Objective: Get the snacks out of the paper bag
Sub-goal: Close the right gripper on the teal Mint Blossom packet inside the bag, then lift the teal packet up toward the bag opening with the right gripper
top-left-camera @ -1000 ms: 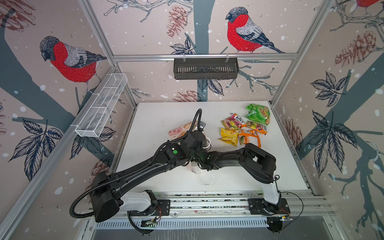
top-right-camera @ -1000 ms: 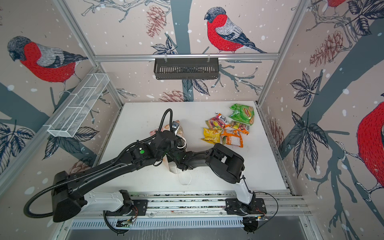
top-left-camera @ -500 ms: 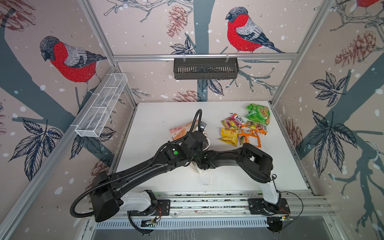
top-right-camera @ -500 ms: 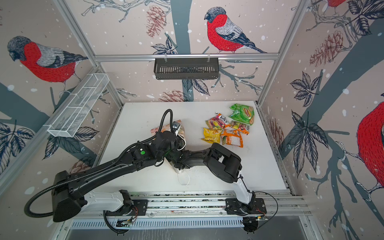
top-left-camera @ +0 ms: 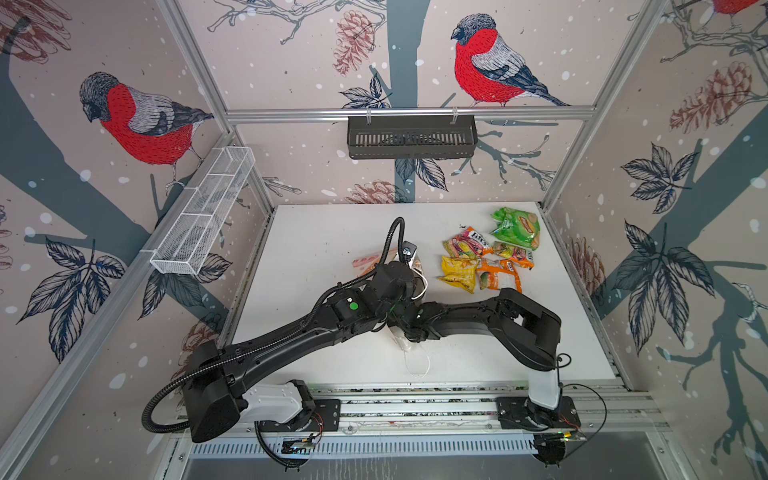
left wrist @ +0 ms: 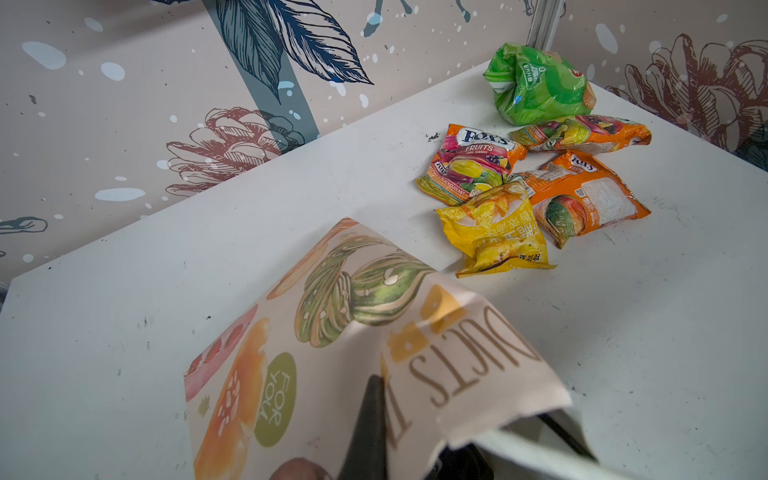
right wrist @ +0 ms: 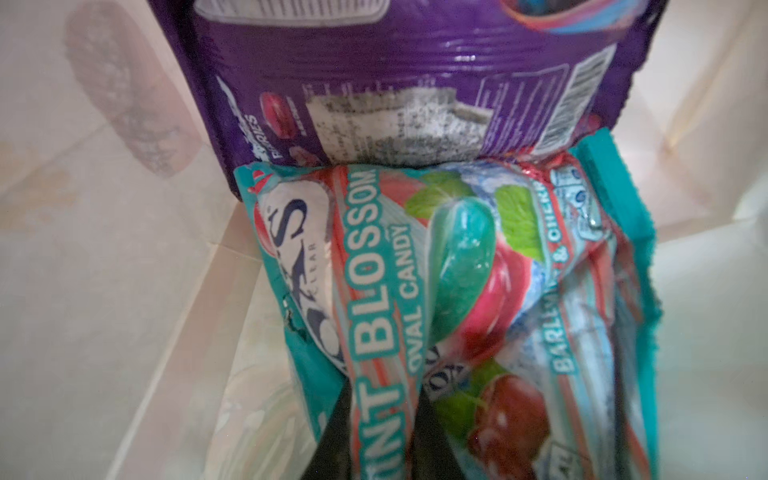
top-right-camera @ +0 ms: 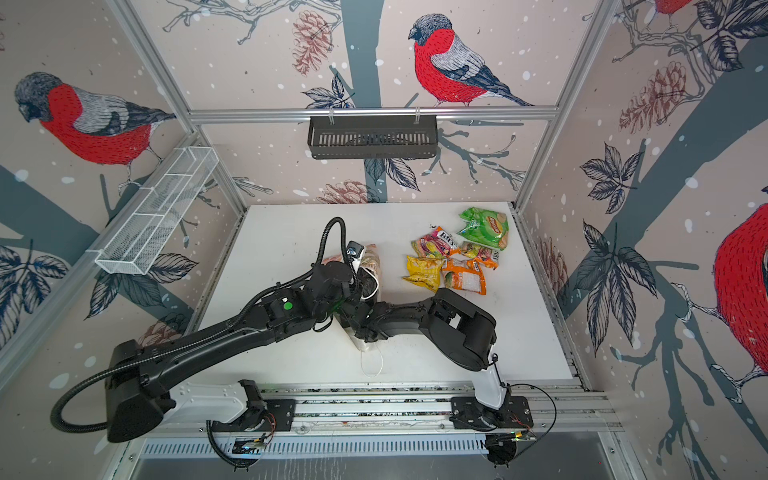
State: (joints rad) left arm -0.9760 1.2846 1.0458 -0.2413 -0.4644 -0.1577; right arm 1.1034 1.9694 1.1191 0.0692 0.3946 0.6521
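Moved: right gripper (right wrist: 382,415) jaws drawn in since a sec ago, now pinched on a fold of teal packet (right wrist: 457,291)
Bag hold: left gripper (left wrist: 374,428) clamped on paper bag (left wrist: 332,353) near its mouth
Key relation: teal packet lies straight ahead of right gripper, long axis along its reach; purple packet (right wrist: 415,62) beyond it, deeper in bag
Nearer arm: right, already inside bag
Out on table (top-left-camera: 324,232): green packet (top-left-camera: 515,228) & 4 others, near bag, not touching
Next, judged: straight pull back thru mouth

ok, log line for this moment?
left gripper: shut on paper bag rim | right gripper: inside bag, shut on teal packet | purple packet: in bag | green packet: on table
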